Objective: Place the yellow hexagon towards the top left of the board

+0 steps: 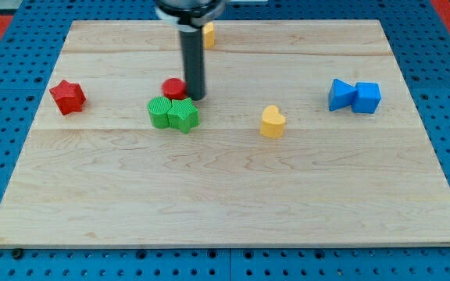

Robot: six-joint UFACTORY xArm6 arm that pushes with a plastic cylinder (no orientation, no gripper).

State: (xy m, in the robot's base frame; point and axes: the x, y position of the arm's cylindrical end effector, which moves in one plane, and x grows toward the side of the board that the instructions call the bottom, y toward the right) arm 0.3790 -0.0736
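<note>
We see my tip (194,97) just right of red round block (173,87), above two touching green blocks (173,114). Yellow hexagon (208,34) near board (225,195) top edge, partly hidden behind rod. No pincer here, so we cannot tell its state. Red star (67,97) at view's left; yellow heart (272,122) right of centre.

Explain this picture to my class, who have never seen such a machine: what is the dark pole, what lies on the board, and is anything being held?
The dark pole is a rod on a robot arm. It has no hand; it only pushes blocks, so nothing is held. One camera looks down on a wooden board. My tip stands just right of a red round block, above two touching green blocks. A red star lies at the view's left, a yellow heart near the middle, two blue blocks at the right. A yellow block, partly hidden behind the rod near the top edge, may be the hexagon.
</note>
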